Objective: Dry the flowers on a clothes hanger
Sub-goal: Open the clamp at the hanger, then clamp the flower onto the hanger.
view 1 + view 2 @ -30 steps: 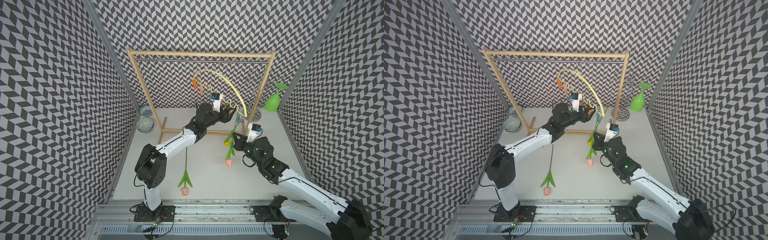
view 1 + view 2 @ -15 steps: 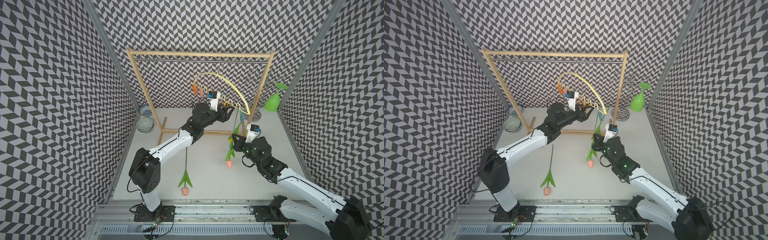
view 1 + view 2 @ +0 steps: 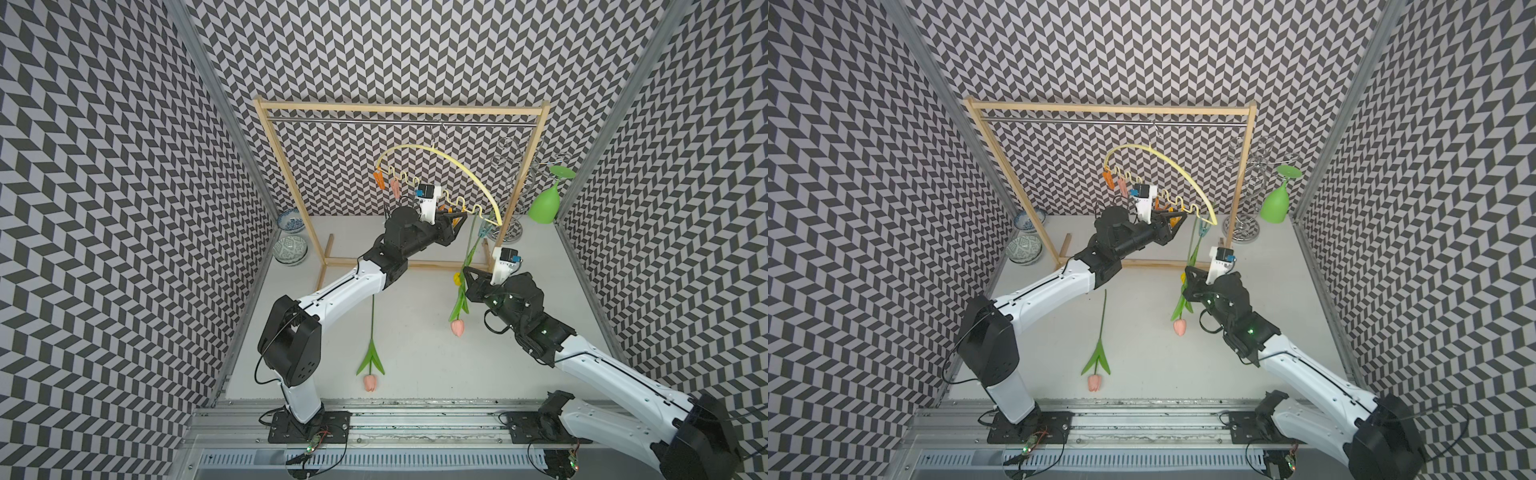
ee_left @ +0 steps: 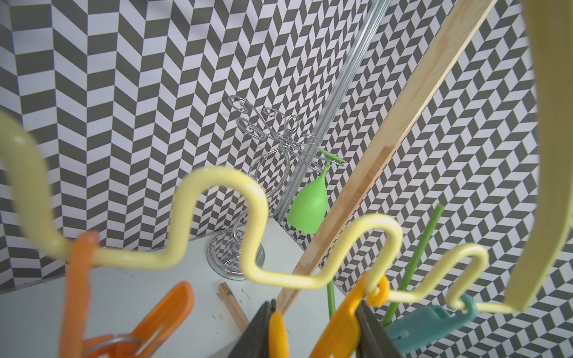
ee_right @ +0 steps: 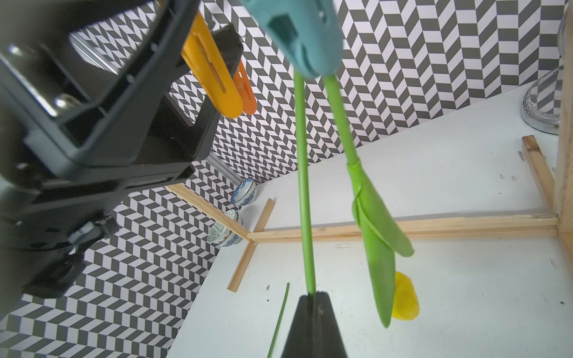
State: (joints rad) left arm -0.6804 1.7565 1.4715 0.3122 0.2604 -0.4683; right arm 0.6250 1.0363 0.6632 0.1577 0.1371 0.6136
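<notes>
Currently left gripper (image 4: 314, 310) pinches handles of orange-yellow plastic peg (image 4: 344, 316) on pale yellow arched plastic hanger (image 4: 217, 176); right gripper (image 5: 313, 297) clamped on thin green stem of pink-headed artificial tulip (image 3: 457, 309), stem top beside teal peg (image 5: 304, 34) gripping yellow tulip (image 5: 378, 235). Possible failures: stem misses peg mouth, peg snaps empty; free-hanging hanger swings under push; yellow tulip knocked loose. Also third tulip (image 3: 371, 361) lies on white table (image 3: 415, 365).
</notes>
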